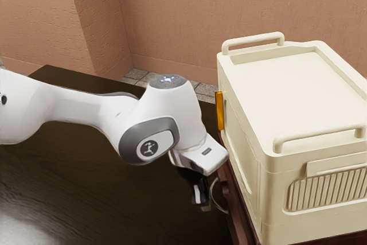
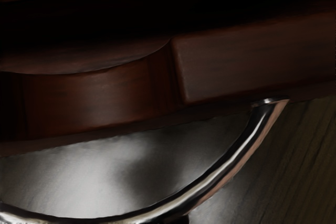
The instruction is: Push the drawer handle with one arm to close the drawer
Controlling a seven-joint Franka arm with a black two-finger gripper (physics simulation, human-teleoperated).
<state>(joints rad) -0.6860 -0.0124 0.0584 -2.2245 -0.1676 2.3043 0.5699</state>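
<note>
My gripper (image 1: 200, 197) points down beside the curved metal handle (image 1: 214, 194) in the exterior view, on its left side; whether they touch I cannot tell. The handle is fixed to the dark red-brown drawer (image 1: 230, 202), low under the cream box. In the wrist view, the shiny handle (image 2: 226, 170) bows out from the drawer front (image 2: 252, 66), which has a curved recess. A dark space lies behind the top edge of that front, so the drawer stands partly out.
A large cream box (image 1: 287, 96) with rail handles rests on the brown furniture above the drawer. An orange piece (image 1: 219, 110) sits at its side. A dark wooden tabletop (image 1: 86, 187) spreads below the arm, and pinkish walls (image 1: 172, 15) rise behind.
</note>
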